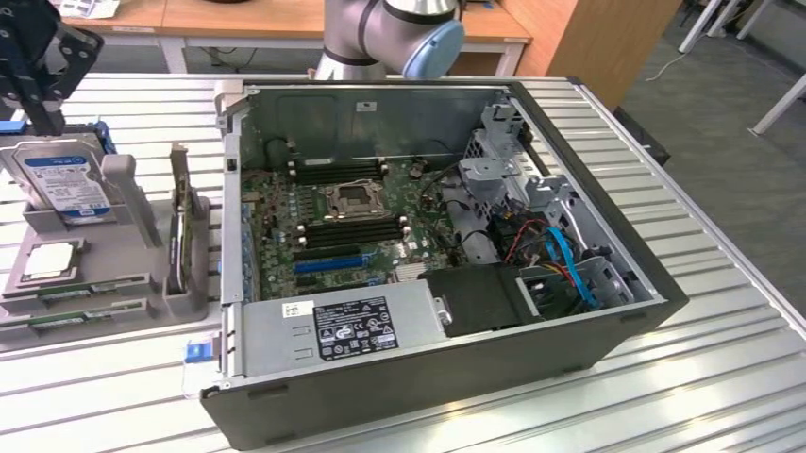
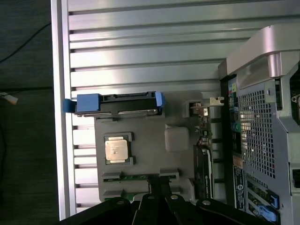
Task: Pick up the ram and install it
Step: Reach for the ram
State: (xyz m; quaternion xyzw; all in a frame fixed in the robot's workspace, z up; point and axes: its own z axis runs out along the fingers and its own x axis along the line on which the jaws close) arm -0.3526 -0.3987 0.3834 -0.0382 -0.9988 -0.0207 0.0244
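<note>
While your gripper (image 2: 156, 183) is hanging above the grey holder (image 1: 120, 307), fingers pressed together and gripping nothing, the ram (image 2: 137, 177) is standing on its long edge in one of that holder's slots, just beside the square processor chip (image 1: 51, 260). Further along, the hard drive (image 1: 63, 184) is standing upright, and the open computer case (image 1: 504, 377) is sitting beside the holder on the slatted table (image 1: 718, 377).

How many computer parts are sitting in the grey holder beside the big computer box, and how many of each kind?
Ram sticks: 2
Hard drive: 1
Processor chip: 1
Upright dark card: 1
Total: 5
</note>
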